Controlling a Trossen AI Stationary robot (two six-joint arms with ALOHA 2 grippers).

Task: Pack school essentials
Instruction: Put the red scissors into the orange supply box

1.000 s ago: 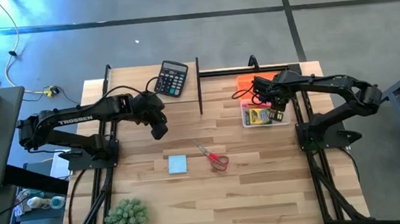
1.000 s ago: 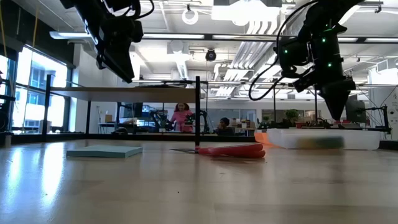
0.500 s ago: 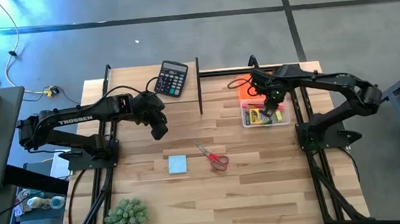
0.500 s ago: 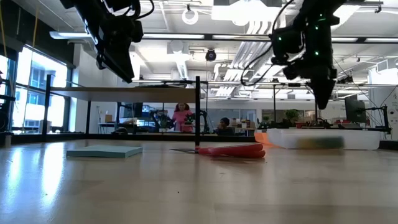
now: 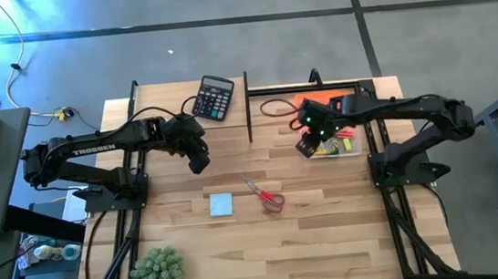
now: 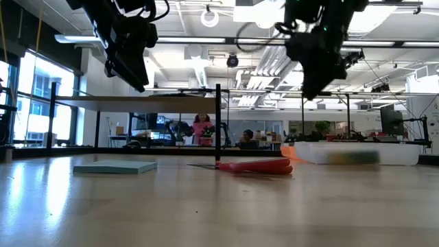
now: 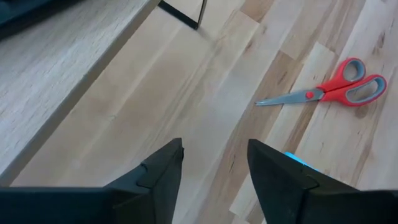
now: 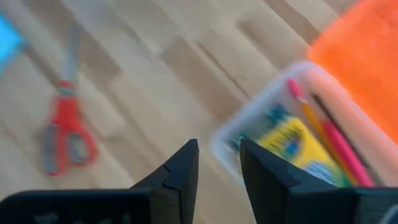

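High view: both arms hanging empty over the table

Going left to right, the left gripper (image 5: pixel 198 159) is hovering above bare wood, its fingers (image 7: pixel 155 171) standing apart and grasping nothing. Near it, the pale blue note pad (image 5: pixel 221 204) and the red-handled scissors (image 5: pixel 264 195) are lying mid-table. The right gripper (image 5: pixel 306 143) is hanging at the edge of the clear box (image 5: pixel 332 151), fingers parted and empty. The yellow crayon box (image 8: pixel 294 145), pencils and marker are sitting inside that box.
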